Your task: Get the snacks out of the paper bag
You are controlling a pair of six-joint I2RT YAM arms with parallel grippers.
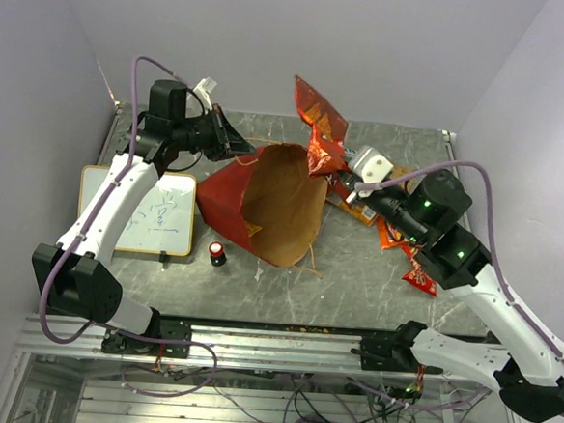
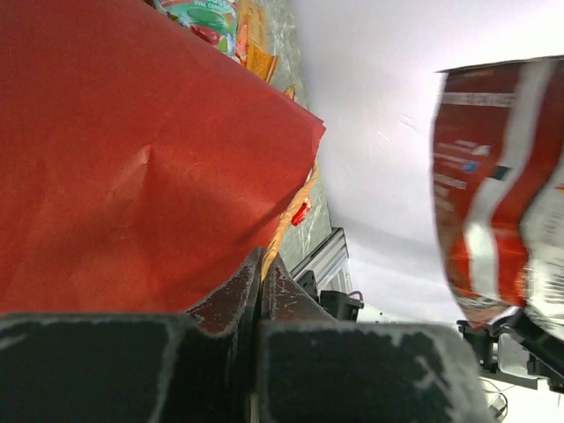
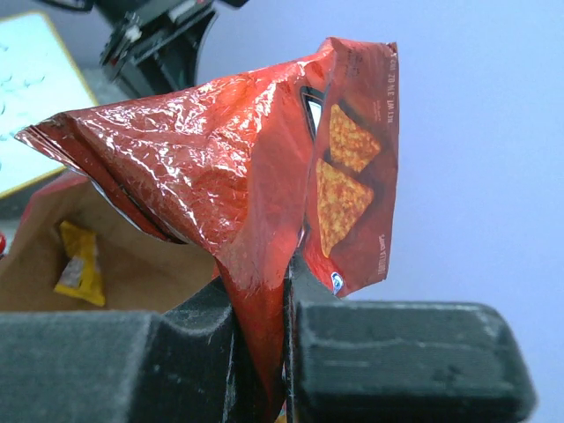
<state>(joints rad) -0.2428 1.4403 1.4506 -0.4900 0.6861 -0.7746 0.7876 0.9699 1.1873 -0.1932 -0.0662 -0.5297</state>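
Two small things sit nearest the arm bases: a red-and-black cylinder (image 1: 218, 254) just in front of the paper bag (image 1: 227, 200), and a white board (image 1: 151, 212) with writing to the left of it. On the right, a small red packet (image 1: 420, 275) lies on the table (image 1: 354, 284) beneath the right arm. The paper bag lies tilted mid-table, its wide mouth turned upward with the brown inside showing. The right wrist view shows a yellow packet (image 3: 77, 256) down inside it. Orange packets (image 1: 364, 210) lie just right of the bag, partly hidden by the right arm. At the bag's far left rim the left gripper (image 1: 227, 138) has its jaws pressed together on the bag's orange cord handle (image 2: 291, 211). By the far right rim the right gripper (image 1: 335, 174) has its jaws closed to a slit, pinching the lower corner of a red chip bag (image 1: 318, 117). The chip bag stands up in the air above the paper bag, clear of the table.
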